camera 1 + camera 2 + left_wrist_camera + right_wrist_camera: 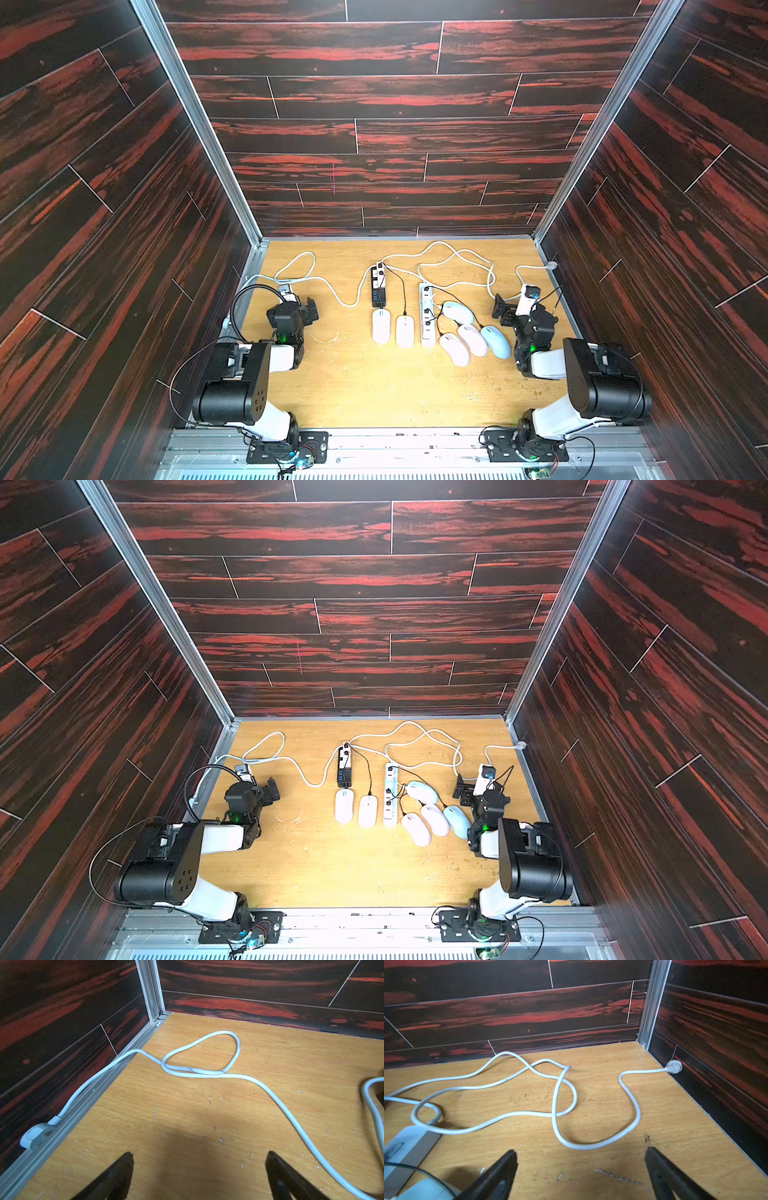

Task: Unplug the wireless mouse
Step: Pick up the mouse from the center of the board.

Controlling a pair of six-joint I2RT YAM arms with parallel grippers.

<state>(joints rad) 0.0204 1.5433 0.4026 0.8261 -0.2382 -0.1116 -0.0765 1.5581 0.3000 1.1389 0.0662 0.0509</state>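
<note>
Scuffed wood table [374,386] w/ black hub [378,291] & white power strip [427,316] mid-back; two white mice [381,326] just in front of hub, four more mice [471,340] beside strip; white cables [299,266] looped at back.

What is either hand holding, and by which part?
Nothing: the left hand and the right hand are both open and empty.

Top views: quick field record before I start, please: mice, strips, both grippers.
mice: six; two at the black hub, four beside the white strip
leads: thin black ones run from hub and strip to mice
left gripper: open, empty, over bare table
right gripper: open, empty, apart from the mice
unplugging: not yet begun
</note>
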